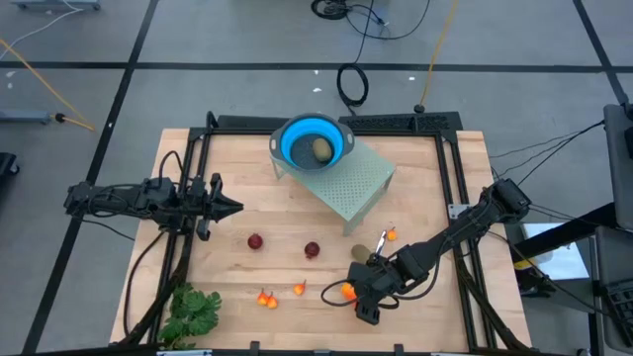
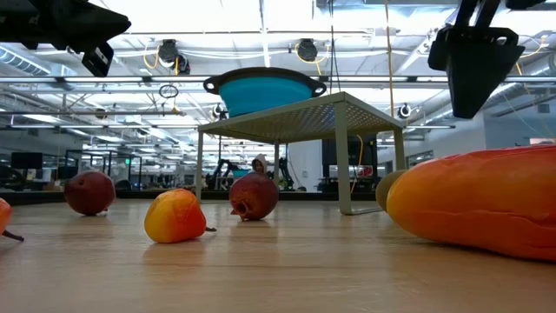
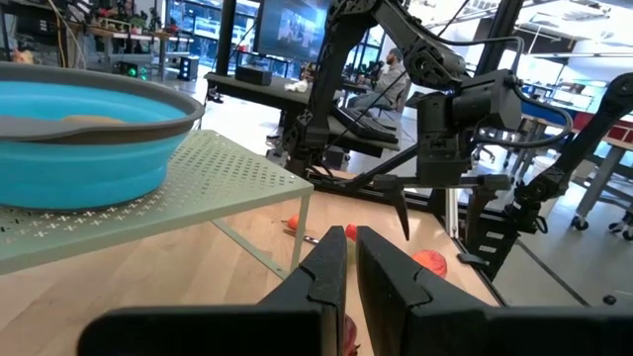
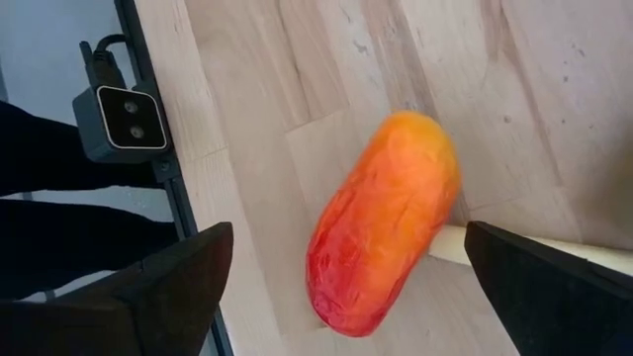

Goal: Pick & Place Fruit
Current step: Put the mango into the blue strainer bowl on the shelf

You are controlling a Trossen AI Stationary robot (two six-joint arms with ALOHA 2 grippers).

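Hovering right gripper [image 4: 341,272] over the long orange-red fruit [image 4: 384,223] at table 5 o'clock, fingers spread wide, straddling it, nothing held. Step looks like pre-grasp; next: descend and close across the fruit's width. Left gripper [image 3: 351,262] waits at 9 o'clock, fingers together, empty. Blue bowl [image 1: 297,132] on the green stand [image 1: 361,183], 12 o'clock, holds one olive-brown oval [image 1: 322,149].

You see the long orange-red fruit [image 2: 486,204] cut off at the edge | tiny orange bits [image 1: 267,298] too small to name
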